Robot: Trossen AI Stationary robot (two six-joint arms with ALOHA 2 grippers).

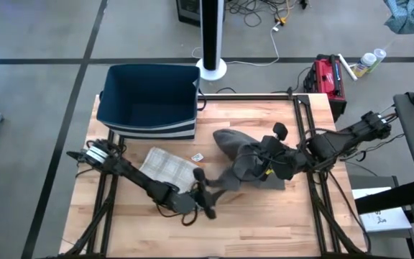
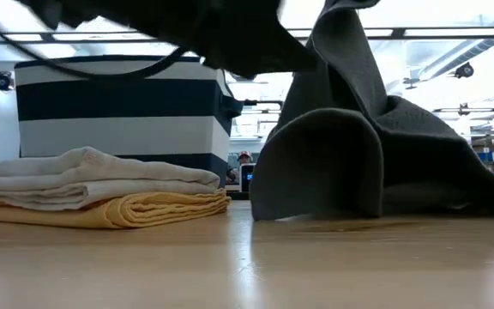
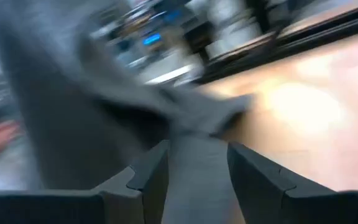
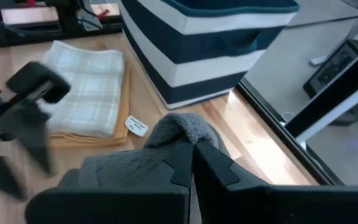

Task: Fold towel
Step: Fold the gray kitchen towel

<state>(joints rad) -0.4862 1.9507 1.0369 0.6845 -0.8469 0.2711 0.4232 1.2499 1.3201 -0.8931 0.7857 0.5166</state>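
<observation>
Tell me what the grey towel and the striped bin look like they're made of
Grey towel: looks like terry cloth or fleece, matte with a fuzzy nap, and it drapes in soft folds. Striped bin: probably woven fabric over a stiff frame, matte navy and white bands, with straight walls and soft seamed edges. Neither can be confirmed from looks alone.

Wooden table (image 1: pixel 121 223) — towels (image 1: pixel 165 167); bin (image 1: pixel 148 101)

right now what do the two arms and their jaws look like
Both arms are dark, slim and jointed, with black cables along them. The left gripper has two flat, dark grey angular jaws; the right gripper has matching black ones. A small yellow marking shows on the right arm near its gripper.
</observation>
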